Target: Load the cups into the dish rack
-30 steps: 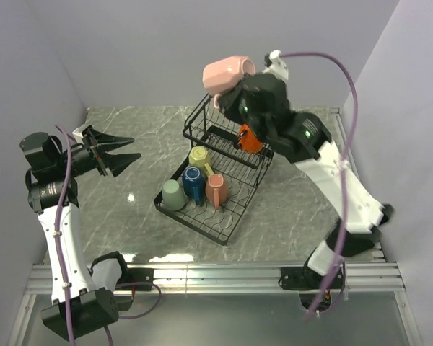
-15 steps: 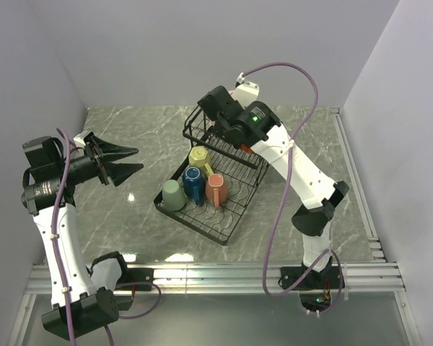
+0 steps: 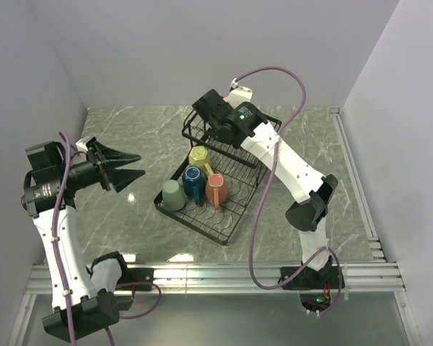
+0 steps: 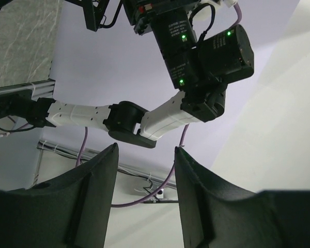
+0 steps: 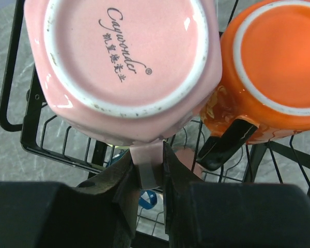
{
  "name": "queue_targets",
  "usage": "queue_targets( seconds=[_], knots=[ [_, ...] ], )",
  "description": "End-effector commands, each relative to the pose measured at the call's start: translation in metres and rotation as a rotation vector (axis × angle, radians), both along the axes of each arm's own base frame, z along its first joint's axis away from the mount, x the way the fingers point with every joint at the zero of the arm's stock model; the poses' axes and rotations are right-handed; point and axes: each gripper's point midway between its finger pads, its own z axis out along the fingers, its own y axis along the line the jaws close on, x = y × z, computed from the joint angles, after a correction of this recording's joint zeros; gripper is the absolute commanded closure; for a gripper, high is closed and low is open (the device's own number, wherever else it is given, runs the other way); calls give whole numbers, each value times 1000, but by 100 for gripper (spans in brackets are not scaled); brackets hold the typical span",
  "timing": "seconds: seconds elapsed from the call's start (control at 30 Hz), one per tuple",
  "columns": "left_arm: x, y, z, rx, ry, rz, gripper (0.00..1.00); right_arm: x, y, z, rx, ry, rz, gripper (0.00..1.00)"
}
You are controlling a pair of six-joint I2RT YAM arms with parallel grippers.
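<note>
One pink cup [image 5: 126, 67], base up, likely to drain, was pinched by its handle in the right pincer [image 5: 147, 173] at the raised basket of the dish rack [image 3: 190, 222], just beside the orange cup [image 5: 274, 67]; the left pincer [image 3: 138, 165] was spread, empty, well apart.

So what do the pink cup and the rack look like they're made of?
Pink cup: looks like glazed ceramic, with glossy sides, a bare whitish foot ring and a printed maker's mark underneath. Dish rack: apparently coated metal wire, thin black rods in a grid.
</note>
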Motion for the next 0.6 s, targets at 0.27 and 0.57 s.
queue_targets(
  seconds=[0.27,0.57],
  knots=[
    [-13,-5,-1,26,-46,-13,48,26,9,5,115,-56,-55,100],
    [-15,-6,-4,9,-46,-16,49,19,-7,-15,-7,7,-77,100]
  ],
)
